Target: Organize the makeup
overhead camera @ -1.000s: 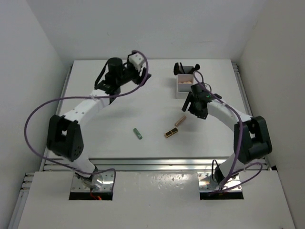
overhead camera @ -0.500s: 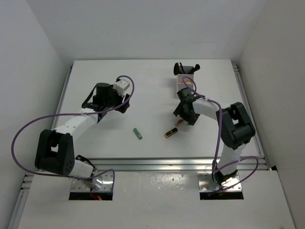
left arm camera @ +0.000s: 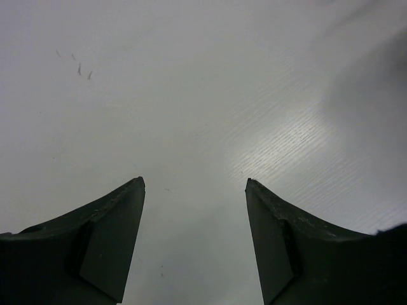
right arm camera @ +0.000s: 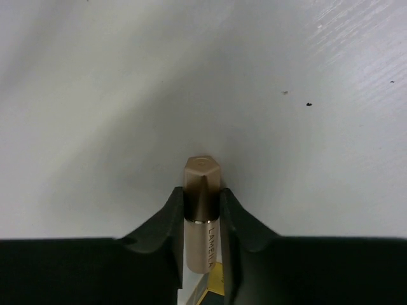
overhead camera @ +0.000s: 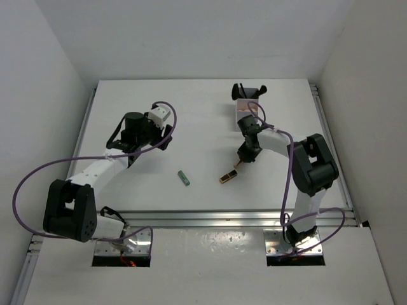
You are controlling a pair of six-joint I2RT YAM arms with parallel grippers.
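In the right wrist view my right gripper (right arm camera: 202, 194) is shut on the rose-gold tube (right arm camera: 202, 216), its hexagonal cap sticking out past the fingertips above the table. A corner of the gold-black lipstick (right arm camera: 217, 287) shows just below the tube. From above, the right gripper (overhead camera: 243, 156) sits just up and right of the lipstick (overhead camera: 227, 176). A green tube (overhead camera: 184, 178) lies alone left of the lipstick. My left gripper (left arm camera: 195, 184) is open over bare table, up and left of the green tube, with nothing between its fingers.
A white compartmented box (overhead camera: 242, 115) stands at the back right, with black brushes (overhead camera: 248, 91) sticking up behind it. Purple cables loop off both arms. Walls close in the table on the left, back and right.
My right gripper has come down onto the rose-gold tube and shut on it. The left arm has drawn back from the far edge toward the near left, still open.
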